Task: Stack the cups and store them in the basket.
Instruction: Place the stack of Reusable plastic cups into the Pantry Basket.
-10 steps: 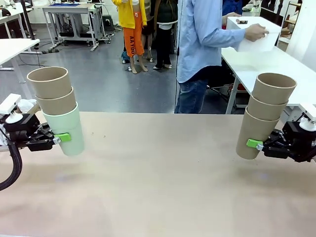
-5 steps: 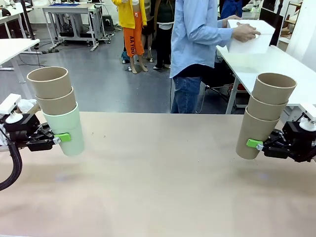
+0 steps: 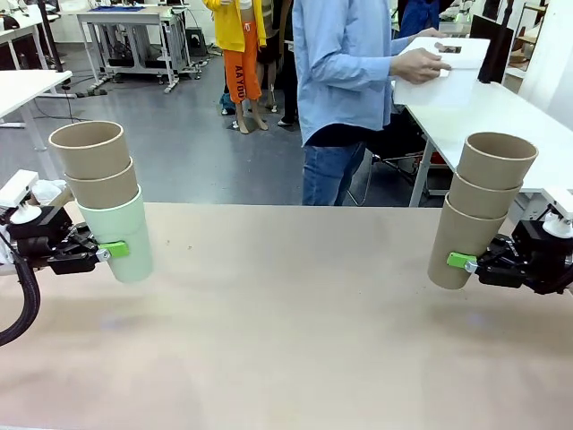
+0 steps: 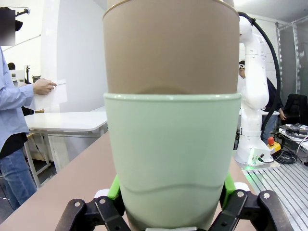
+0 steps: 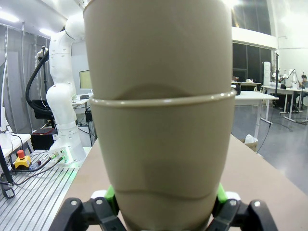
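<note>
**Both claws clamped on cup stacks; basket far off in a person's hands**

The left claw (image 3: 115, 250) is closed on the mint cup (image 3: 123, 231), a green pad pressed to each side of its lower wall; two tan cups (image 3: 106, 190) nest in it, one above the other, and the top mouth is open; this stack leans a little back toward its own arm. The right claw (image 3: 461, 262) is clamped the same way low on the bottom cup (image 3: 455, 240) of a tan stack; two more cups (image 3: 484, 197) sit nested above it, leaning toward that arm. The table (image 3: 286, 313) stretches between the two claws, which are well apart. Past the gap between the claws, well beyond the table's far edge, a person (image 3: 340, 72) stands side-on; both hands hold the white basket (image 3: 448, 81), tilted, over a white side table (image 3: 488, 112).
</note>
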`<state>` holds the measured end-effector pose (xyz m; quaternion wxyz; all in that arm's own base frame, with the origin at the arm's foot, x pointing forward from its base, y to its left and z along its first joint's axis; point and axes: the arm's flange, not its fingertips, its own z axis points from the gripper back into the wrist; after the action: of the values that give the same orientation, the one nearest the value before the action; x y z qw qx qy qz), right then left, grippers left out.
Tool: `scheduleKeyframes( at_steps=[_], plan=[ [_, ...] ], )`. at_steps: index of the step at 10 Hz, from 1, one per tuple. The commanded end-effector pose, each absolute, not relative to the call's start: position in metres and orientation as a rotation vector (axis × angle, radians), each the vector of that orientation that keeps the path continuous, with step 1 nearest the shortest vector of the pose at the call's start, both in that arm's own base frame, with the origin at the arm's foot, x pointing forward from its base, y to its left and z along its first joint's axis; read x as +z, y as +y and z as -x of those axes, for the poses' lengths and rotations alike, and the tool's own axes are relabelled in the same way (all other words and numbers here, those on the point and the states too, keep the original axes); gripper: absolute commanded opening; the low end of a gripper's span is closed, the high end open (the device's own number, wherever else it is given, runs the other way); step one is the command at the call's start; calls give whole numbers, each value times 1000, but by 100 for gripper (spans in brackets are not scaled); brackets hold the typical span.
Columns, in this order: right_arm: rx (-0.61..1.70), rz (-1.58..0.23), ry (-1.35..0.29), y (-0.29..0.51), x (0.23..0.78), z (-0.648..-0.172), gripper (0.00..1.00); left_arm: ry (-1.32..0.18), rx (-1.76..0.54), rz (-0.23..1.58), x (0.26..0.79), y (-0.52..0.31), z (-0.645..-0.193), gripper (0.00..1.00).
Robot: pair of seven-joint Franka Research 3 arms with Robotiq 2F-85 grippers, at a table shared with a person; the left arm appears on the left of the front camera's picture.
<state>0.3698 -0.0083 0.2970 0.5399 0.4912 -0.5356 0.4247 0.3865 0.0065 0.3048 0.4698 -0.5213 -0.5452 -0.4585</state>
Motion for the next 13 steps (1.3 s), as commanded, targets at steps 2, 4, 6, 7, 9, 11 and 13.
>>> scheduleKeyframes(
  at_steps=[2, 4, 6, 7, 9, 11, 13],
  plan=[
    [1019, -1161, -1283, -8, 301, -371, 84, -1356, -1118, 1280, 308, 6, -386, 87],
    [1019, -1161, -1283, -8, 301, -371, 84, -1356, -1118, 1280, 308, 6, -386, 87],
    [1019, -1161, -1283, -8, 301, -371, 84, -1356, -1118, 1280, 308, 6, -386, 87],
    [1019, -1161, -1283, -8, 301, -371, 84, -1356, -1118, 1280, 308, 6, -386, 87],
    [1019, -1161, -1283, -8, 301, -371, 84, -1356, -1118, 1280, 308, 6, -386, 87],
    [1019, -1161, -1283, -8, 301, -371, 84, -1356, -1118, 1280, 308, 6, -386, 87],
    [1019, -1161, -1283, -8, 301, -371, 84, -1356, -1118, 1280, 308, 6, -386, 87]
  ],
)
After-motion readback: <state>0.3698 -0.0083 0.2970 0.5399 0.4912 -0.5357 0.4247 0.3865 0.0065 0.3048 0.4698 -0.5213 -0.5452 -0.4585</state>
